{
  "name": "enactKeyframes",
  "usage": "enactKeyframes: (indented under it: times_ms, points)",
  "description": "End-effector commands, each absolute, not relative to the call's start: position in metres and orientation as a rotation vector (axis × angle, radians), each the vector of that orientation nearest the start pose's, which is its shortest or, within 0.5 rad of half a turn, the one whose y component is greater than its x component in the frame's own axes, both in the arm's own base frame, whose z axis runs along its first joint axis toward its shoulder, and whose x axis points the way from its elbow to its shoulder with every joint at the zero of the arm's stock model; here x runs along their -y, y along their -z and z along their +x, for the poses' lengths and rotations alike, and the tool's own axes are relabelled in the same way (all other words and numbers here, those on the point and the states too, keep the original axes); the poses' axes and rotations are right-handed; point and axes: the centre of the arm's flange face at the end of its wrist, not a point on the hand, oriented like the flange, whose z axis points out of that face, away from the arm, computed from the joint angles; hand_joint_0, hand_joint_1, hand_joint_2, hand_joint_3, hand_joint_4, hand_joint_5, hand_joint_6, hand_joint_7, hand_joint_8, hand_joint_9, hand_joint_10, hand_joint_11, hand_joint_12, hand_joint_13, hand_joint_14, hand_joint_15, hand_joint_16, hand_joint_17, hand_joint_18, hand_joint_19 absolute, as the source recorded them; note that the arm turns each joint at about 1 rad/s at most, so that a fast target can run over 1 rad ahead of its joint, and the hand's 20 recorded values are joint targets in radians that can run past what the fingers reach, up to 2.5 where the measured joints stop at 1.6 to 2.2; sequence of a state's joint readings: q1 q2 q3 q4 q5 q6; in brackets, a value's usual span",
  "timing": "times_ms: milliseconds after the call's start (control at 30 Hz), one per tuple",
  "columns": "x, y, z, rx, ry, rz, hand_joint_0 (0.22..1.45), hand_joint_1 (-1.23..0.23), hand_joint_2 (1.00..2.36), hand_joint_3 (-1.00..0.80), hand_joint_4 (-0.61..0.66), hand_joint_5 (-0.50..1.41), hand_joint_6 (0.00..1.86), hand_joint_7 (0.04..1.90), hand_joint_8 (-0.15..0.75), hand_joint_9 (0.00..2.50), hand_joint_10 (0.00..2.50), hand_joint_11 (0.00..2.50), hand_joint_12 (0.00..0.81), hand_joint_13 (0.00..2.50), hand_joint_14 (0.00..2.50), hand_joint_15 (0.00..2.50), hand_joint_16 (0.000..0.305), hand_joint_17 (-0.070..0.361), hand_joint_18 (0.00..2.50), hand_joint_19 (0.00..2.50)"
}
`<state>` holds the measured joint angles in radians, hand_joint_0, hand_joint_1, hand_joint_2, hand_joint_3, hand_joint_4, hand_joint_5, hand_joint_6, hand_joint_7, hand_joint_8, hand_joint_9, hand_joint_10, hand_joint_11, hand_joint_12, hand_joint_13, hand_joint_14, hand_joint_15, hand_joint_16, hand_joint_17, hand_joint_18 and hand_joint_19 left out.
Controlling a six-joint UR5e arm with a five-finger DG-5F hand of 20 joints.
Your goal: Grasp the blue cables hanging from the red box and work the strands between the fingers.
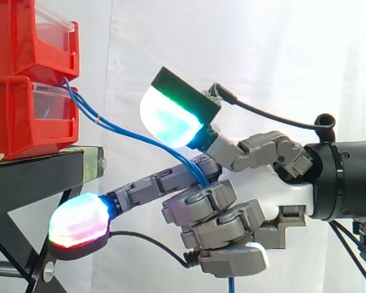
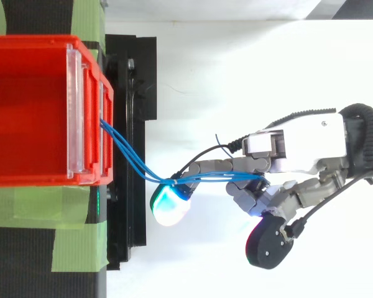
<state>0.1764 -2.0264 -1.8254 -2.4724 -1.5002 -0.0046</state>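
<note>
Robot hand [image 1: 274, 183] clasps blue cables [image 1: 119, 129] — out of red bin [image 1: 18, 116].

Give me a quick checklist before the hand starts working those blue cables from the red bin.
1. Grip of the hand on the thin blue cables: ok, curled fingers close on them.
2. Cables run from the lower red plastic bin: ok.
3. Slack: ok, strands curve, not pulled straight.
4. Strands spread between separate fingers: cannot tell.
5. Clearance from black metal stand: cannot tell, one glowing fingertip sits close.
</note>
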Motion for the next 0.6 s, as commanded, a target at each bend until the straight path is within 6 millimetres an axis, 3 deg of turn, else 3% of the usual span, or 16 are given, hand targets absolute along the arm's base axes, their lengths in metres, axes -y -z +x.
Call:
enactKeyframes:
  times_ms: [0, 567]
  points:
    - [0.0364, -0.1847, 0.5951, -1.322, -1.26, 1.18, 0.79, -0.52, 1.0, -1.0, 0.31, -0.01, 0.01, 0.86, 0.367, 0.67, 2.5, 2.43, 0.42, 1.0, 2.5, 1.33, 0.046, 0.103, 1.37, 1.22]
    - [0.0364, -0.1847, 0.5951, -1.322, -1.26, 1.18, 0.79, -0.52, 1.0, -1.0, 0.31, -0.01, 0.01, 0.86, 0.374, 0.67, 2.5, 2.42, 0.424, 1.0, 2.5, 1.32, 0.046, 0.103, 1.37, 1.23]
